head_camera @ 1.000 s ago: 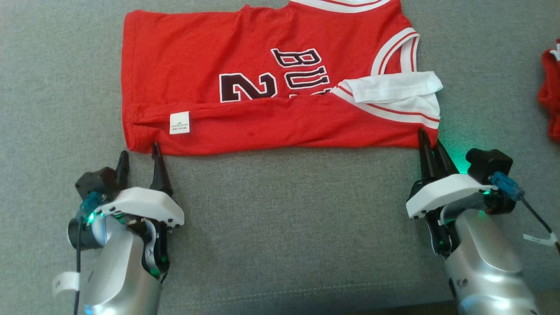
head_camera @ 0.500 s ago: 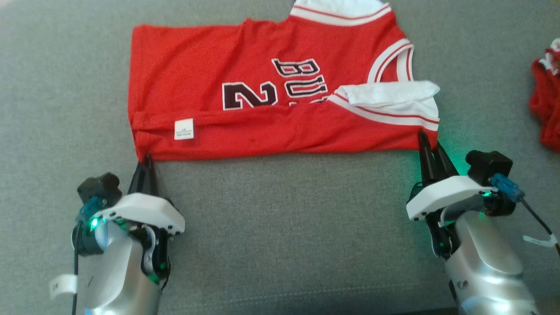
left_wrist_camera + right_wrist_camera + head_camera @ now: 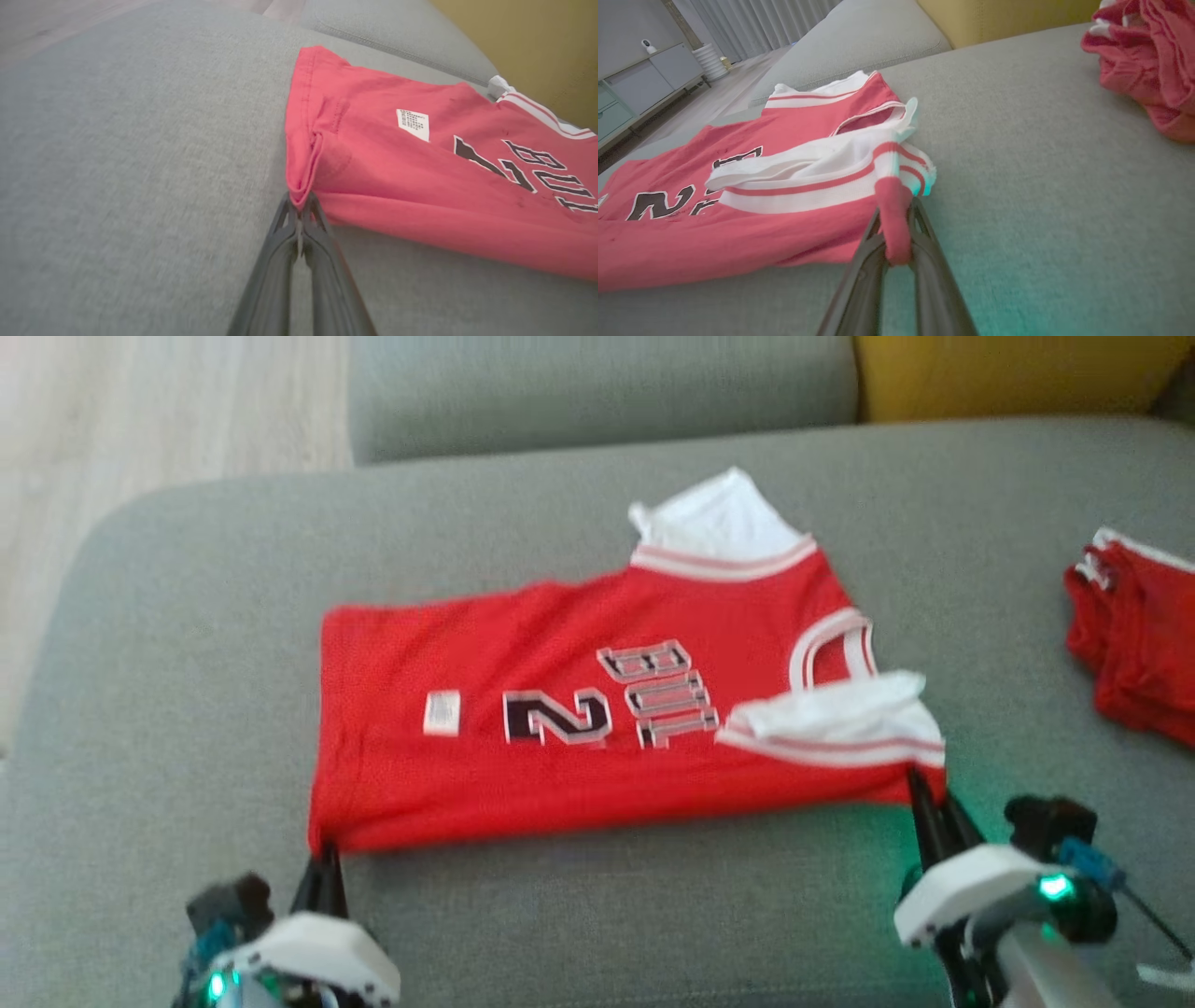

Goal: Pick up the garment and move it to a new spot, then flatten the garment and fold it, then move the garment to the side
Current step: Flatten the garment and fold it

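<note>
Left gripper (image 3: 299, 207) first: fingers pressed tight together, pinching the near-left corner of the red jersey (image 3: 485, 653), with the hem bunched into a small fold right at the tips. Over on the other side, the right gripper (image 3: 896, 224) is clamped as well, a red tab of the shoulder strap squeezed between its fingers and poking down past them.

Both pairs of fingers point away from the robot, low and close to flat over the grey sofa seat (image 3: 168, 644), one at each end of the jersey's near edge. Behind them the white wrist housings sit at the bottom of the head view. The left is down in the corner and the right a touch higher, its green light spilling onto the seat.

The jersey lies spread across the middle of the seat, number and lettering up. A white label (image 3: 442, 713) sits toward its left end, with the white-trimmed armhole and collar toward the right.

Well apart, at the seat's right edge, a second red garment (image 3: 1134, 635) lies crumpled. There is a yellow cushion (image 3: 1008, 373) at the back and pale floor (image 3: 140, 411) off to the left.
</note>
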Robot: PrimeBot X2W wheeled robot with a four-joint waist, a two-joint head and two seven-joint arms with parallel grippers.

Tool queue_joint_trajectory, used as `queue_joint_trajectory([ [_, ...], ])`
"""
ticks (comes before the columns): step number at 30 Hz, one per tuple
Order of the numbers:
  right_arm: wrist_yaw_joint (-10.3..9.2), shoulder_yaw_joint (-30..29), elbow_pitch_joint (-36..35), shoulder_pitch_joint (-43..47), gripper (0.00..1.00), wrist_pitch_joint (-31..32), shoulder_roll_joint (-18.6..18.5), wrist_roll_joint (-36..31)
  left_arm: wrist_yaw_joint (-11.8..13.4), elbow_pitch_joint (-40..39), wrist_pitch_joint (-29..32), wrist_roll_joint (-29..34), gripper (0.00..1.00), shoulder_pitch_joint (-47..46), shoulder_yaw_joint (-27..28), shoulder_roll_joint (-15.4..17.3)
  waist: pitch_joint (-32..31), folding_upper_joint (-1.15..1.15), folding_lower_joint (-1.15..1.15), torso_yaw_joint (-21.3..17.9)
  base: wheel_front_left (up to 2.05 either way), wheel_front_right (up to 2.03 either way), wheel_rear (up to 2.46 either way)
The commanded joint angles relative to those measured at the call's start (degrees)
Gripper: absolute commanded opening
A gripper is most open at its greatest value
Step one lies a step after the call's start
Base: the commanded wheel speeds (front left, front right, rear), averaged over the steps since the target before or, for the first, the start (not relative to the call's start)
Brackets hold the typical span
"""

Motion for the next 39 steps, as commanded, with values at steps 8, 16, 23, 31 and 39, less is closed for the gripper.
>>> queue_joint_trajectory([
  [8,-0.06,0.2,-5.0,1.2,1.0,0.7,-1.4,1.4,3.1,-3.6,-0.4,0.8,1.0,-0.6,1.4,1.1,0.0,0.0,0.0,0.8,0.0,0.0,0.0],
  [16,-0.06,-0.7,-9.2,-2.7,1.0,0.7,-0.7,-0.6,2.4,-5.9,-0.4,4.9,1.0,-6.0,0.9,1.3,1.5,0.0,0.0,0.9,0.0,0.0,0.0],
  [23,-0.06,0.9,-10.9,-9.0,1.0,3.5,-0.7,-2.0,0.7,1.2,1.0,6.8,1.0,-16.1,0.4,4.9,4.2,0.0,0.0,0.2,0.0,0.0,0.0],
  [31,-0.06,2.7,-11.2,-19.9,1.0,6.4,-1.5,-4.0,-3.0,11.4,8.0,6.7,1.0,-31.9,-0.3,9.3,11.1,0.0,0.0,-0.8,0.0,0.0,0.0],
  [39,-0.06,5.1,-10.2,-26.8,1.0,6.2,-1.7,-4.2,-6.7,19.3,15.1,7.6,1.0,-43.6,-2.6,12.7,16.6,0.0,0.0,-1.9,0.0,0.0,0.0],
])
